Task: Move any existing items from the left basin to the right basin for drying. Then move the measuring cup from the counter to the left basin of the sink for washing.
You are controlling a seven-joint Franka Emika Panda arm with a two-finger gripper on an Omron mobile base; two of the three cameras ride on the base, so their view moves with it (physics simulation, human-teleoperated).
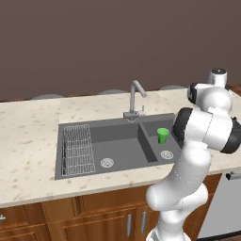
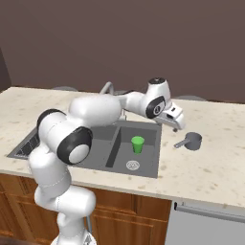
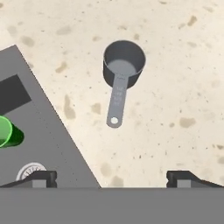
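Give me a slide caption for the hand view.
Open gripper hovers above the measuring cup on the counter, green tumbler in the right basin.

The surface (image 1: 28, 141) is coloured beige with darker tan speckles. The sink (image 1: 94, 126) is dark grey, with round silver drains and a silver faucet (image 1: 135, 96). A pale wire grid is seen on the rack (image 1: 77, 150) in the left basin (image 1: 120, 141). A bright green tumbler (image 2: 138, 144) is seen in the right basin (image 2: 148, 158). The cup (image 3: 123, 70) is grey metal, its handle paler. The cabinets (image 1: 70, 216) are brown wood, the wall (image 1: 94, 42) dark brown, the arm (image 2: 95, 112) white with dark joints
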